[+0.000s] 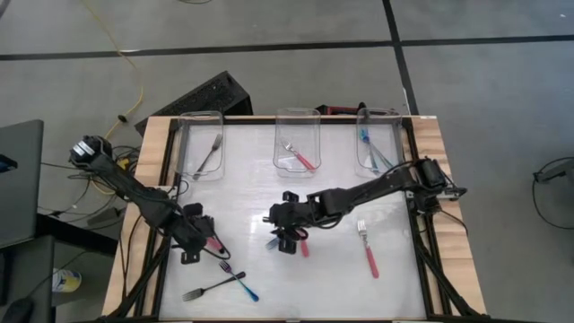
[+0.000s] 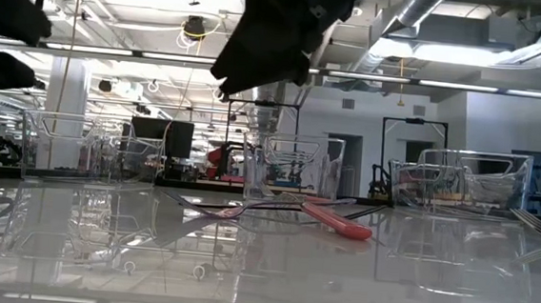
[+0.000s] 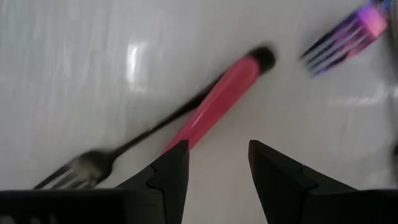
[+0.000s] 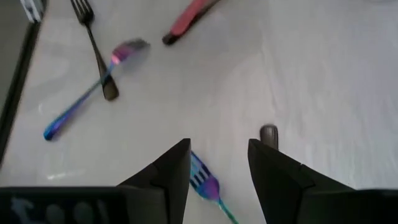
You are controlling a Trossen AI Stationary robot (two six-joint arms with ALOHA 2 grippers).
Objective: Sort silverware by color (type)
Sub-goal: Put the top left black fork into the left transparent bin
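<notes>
Your right gripper [image 1: 285, 235] hangs released at mid-table over a blue-handled fork [image 4: 208, 185]; your left gripper [image 3: 214, 165], also unclenched, hovers by a red-handled fork [image 3: 214, 102] near the front-left. Around them lies a glossy white table [image 1: 341, 278] with three clear bins [image 1: 297, 142] along its far edge, and beyond it an open workshop room.

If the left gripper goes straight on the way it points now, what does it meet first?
Most likely the red-handled fork: its handle lies just ahead of the open left gripper, slightly toward one finger. Depth is hard to judge.

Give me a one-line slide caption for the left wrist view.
Left claw, jaws open, hovers over a red-handled fork lying on the white table.
</notes>
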